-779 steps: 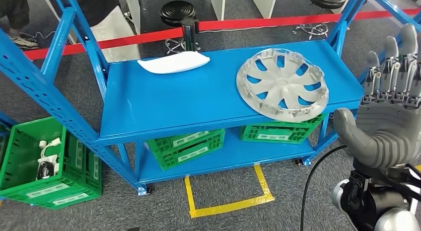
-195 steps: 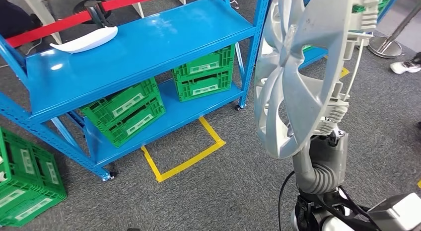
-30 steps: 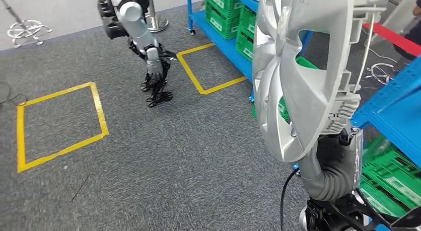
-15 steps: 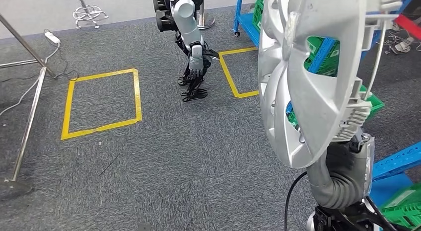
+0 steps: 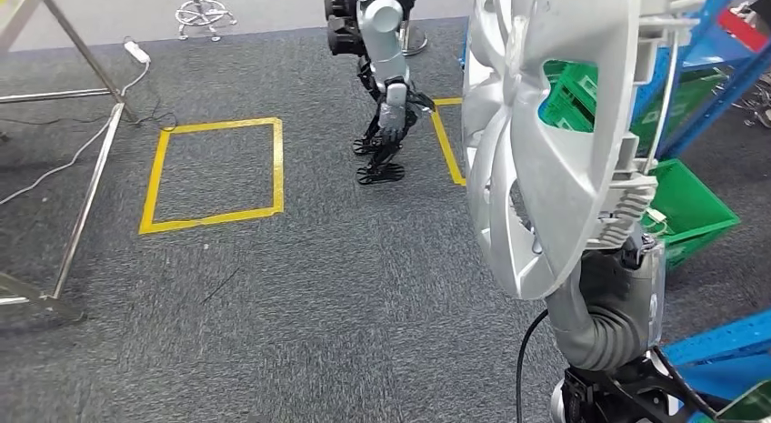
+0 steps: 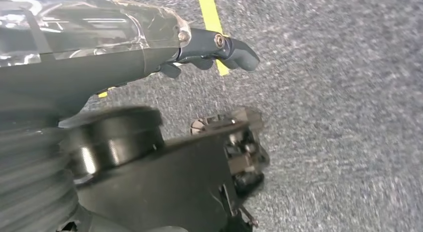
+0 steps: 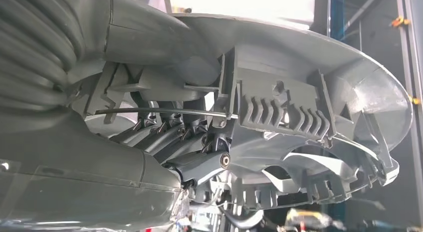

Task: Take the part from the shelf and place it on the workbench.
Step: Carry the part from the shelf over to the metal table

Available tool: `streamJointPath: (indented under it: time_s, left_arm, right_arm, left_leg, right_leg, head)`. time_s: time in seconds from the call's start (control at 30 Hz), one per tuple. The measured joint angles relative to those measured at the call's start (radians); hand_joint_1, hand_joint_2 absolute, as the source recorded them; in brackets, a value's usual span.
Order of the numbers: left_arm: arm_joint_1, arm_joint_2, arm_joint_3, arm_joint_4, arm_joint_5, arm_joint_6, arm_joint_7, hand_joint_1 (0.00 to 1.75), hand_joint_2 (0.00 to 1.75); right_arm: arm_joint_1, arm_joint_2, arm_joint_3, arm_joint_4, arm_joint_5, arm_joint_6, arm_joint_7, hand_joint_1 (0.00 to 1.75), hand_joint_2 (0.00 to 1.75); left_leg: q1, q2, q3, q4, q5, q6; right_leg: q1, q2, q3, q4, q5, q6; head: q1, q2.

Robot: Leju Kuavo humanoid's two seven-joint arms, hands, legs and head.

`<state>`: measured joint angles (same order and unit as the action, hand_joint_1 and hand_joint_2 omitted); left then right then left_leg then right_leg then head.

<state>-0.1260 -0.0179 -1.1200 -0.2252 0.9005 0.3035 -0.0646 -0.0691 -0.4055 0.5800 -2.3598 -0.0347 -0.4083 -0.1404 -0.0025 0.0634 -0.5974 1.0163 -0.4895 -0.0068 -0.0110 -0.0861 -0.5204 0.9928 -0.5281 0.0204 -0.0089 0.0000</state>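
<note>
Grey carpet (image 5: pixel 318 287) underfoot, close below the body. Nearest, low on the right: right hand (image 5: pixel 611 300), fingers (image 7: pixel 169 129) hooked in behind the silver wheel cover (image 5: pixel 555 123) and clamped onto its rim, thumb on the other side. Carries the cover upright, on edge, high in front of the head camera, well off the floor and away from any surface.

Left hand (image 6: pixel 149 47) hangs over the carpet with nothing in it; cannot tell how far its fingers (image 6: pixel 239 47) are spread.

Looks like thin moulded plastic: curved spokes with open slots between, ribbed clips and a wire ring round the back. Light, probably, but broad and springy.

Risks, as a judgement: grips at one edge only, so could swing or slip out with walking jolts; blocks much of the forward view, so could clip the blue shelf (image 5: pixel 718 68) or the green crate (image 5: pixel 695 205) just beside it on the right.

Farther out, a yellow taped square (image 5: pixel 214 173) on the floor, then another humanoid robot (image 5: pixel 377 41) standing by a second taped mark. Workbench not yet reached.
</note>
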Motion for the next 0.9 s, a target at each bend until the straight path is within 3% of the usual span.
streamJointPath:
  time_s: [0.07, 0.17, 0.2, 0.23, 0.27, 0.33, 0.4, 0.53, 0.7, 0.9]
  left_arm:
    - [-0.001, 0.000, 0.000, 0.000, 0.000, 0.000, 0.000, 0.00, 1.75]
    - [-0.002, -0.002, 0.000, 0.000, 0.001, 0.000, 0.000, 0.00, 1.75]
    - [-0.001, -0.002, 0.000, 0.000, 0.001, 0.000, 0.000, 0.00, 1.75]
    - [-0.001, -0.003, 0.000, 0.000, 0.001, 0.000, 0.001, 0.00, 1.75]
    - [0.000, -0.003, 0.000, 0.000, 0.001, 0.000, 0.002, 0.00, 1.75]
    - [0.000, -0.004, 0.000, 0.000, 0.001, 0.000, 0.002, 0.00, 1.75]
    - [0.000, -0.005, 0.000, 0.000, 0.001, 0.000, 0.002, 0.00, 1.75]
    - [0.004, -0.004, 0.000, 0.000, 0.001, 0.000, 0.002, 0.00, 1.75]
    - [0.005, -0.003, 0.000, 0.000, 0.001, 0.000, 0.002, 0.00, 1.75]
    - [0.004, -0.003, 0.000, 0.000, 0.000, 0.000, 0.002, 0.00, 1.75]
  right_arm:
    - [0.001, 0.000, 0.000, 0.000, 0.000, 0.000, 0.000, 1.75, 1.75]
    - [0.003, -0.002, 0.000, 0.000, 0.000, 0.000, 0.000, 1.75, 1.75]
    - [0.004, -0.002, 0.000, 0.000, 0.000, 0.000, 0.000, 1.75, 1.75]
    - [0.004, -0.002, 0.000, 0.001, 0.000, 0.000, 0.000, 1.75, 1.75]
    - [0.004, -0.002, 0.000, 0.001, -0.001, 0.000, 0.000, 1.75, 1.75]
    - [0.005, -0.002, 0.000, 0.001, -0.002, 0.000, -0.002, 1.75, 1.75]
    - [0.005, -0.002, 0.000, 0.000, -0.009, 0.000, -0.008, 1.75, 1.75]
    - [0.008, -0.002, 0.000, 0.000, -0.021, 0.000, -0.020, 1.75, 1.75]
    - [0.013, -0.001, -0.001, 0.000, -0.028, -0.001, -0.023, 1.75, 1.75]
    - [0.018, -0.001, -0.001, 0.000, -0.031, -0.001, -0.024, 1.75, 1.75]
  left_leg:
    - [0.001, -0.023, 0.001, -0.004, 0.005, 0.012]
    - [-0.002, -0.058, 0.003, -0.005, 0.007, 0.025]
    - [-0.004, -0.071, 0.004, -0.005, 0.007, 0.026]
    - [-0.007, -0.085, 0.004, -0.004, 0.008, 0.027]
    - [-0.008, -0.097, 0.006, -0.004, 0.008, 0.028]
    - [-0.010, -0.116, 0.009, -0.004, 0.008, 0.028]
    - [-0.012, -0.126, 0.006, -0.001, 0.007, 0.025]
    - [-0.014, -0.115, 0.002, 0.000, 0.001, 0.031]
    - [-0.012, -0.095, 0.009, -0.005, -0.001, 0.026]
    - [-0.012, -0.090, 0.010, -0.004, -0.003, 0.024]
  right_leg:
    - [-0.006, 0.024, -0.011, 0.037, -0.032, 0.009]
    - [-0.007, 0.075, -0.090, 0.220, -0.124, 0.012]
    - [-0.007, 0.079, -0.115, 0.271, -0.138, 0.010]
    - [-0.006, 0.081, -0.127, 0.289, -0.133, 0.007]
    - [-0.006, 0.083, -0.121, 0.268, -0.107, 0.003]
    - [-0.003, 0.090, -0.073, 0.145, -0.029, -0.008]
    - [0.002, 0.095, -0.034, 0.039, 0.012, -0.015]
    - [0.005, 0.104, -0.026, 0.007, 0.014, -0.010]
    - [0.007, 0.121, -0.025, 0.009, 0.014, -0.016]
    - [0.007, 0.126, -0.025, 0.008, 0.014, -0.017]
  head:
    - [0.003, 0.000]
    - [0.018, 0.000]
    - [0.021, 0.000]
    - [0.025, 0.000]
    - [0.028, 0.000]
    - [0.034, 0.000]
    - [0.040, 0.000]
    - [0.038, 0.000]
    - [0.032, 0.000]
    - [0.031, 0.000]
